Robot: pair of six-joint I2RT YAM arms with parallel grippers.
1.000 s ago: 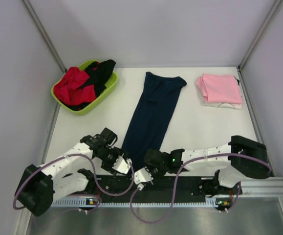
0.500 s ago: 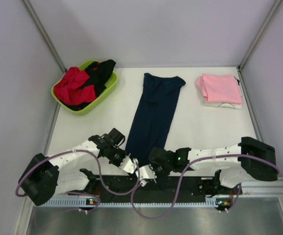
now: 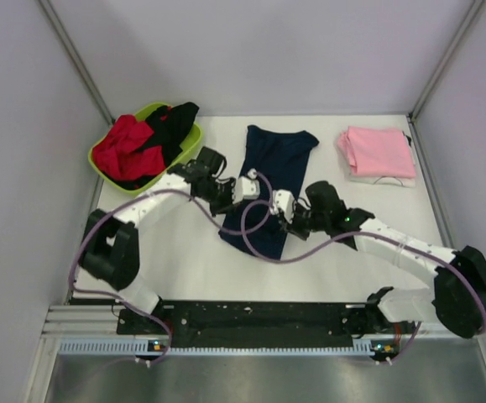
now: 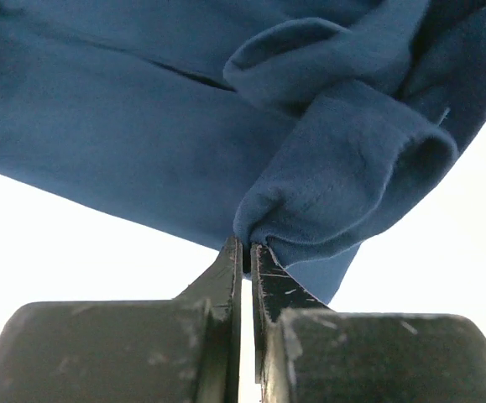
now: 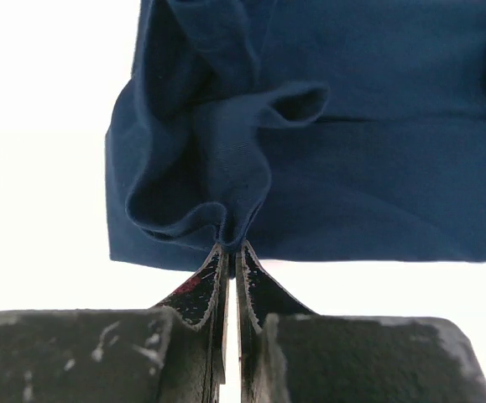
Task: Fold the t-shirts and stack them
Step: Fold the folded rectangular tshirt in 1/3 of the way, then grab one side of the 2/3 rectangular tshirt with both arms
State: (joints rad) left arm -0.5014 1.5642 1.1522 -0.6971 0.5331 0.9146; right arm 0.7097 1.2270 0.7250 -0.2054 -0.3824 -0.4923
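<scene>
The dark navy t-shirt (image 3: 280, 155) lies lengthwise mid-table, its near end raised and doubled back toward the far end. My left gripper (image 3: 253, 186) is shut on a bunched edge of it; the left wrist view shows the navy cloth (image 4: 142, 126) pinched at the fingertips of that gripper (image 4: 244, 248). My right gripper (image 3: 276, 204) is shut on the same shirt beside it, with a fold of navy cloth (image 5: 377, 151) caught between its tips (image 5: 230, 250). A folded pink t-shirt (image 3: 378, 149) rests at the far right. Red (image 3: 118, 153) and black (image 3: 172, 124) t-shirts lie crumpled in the basin.
The lime green basin (image 3: 178, 164) sits at the far left corner. Something white (image 3: 377, 179) shows under the pink shirt. Grey walls and metal posts close in the table on three sides. The black base rail (image 3: 251, 317) runs along the near edge.
Left gripper shut on the shirt's near hem. Both arms then swung from the near edge toward the table's middle, lifting that hem and folding the navy shirt back over itself.
</scene>
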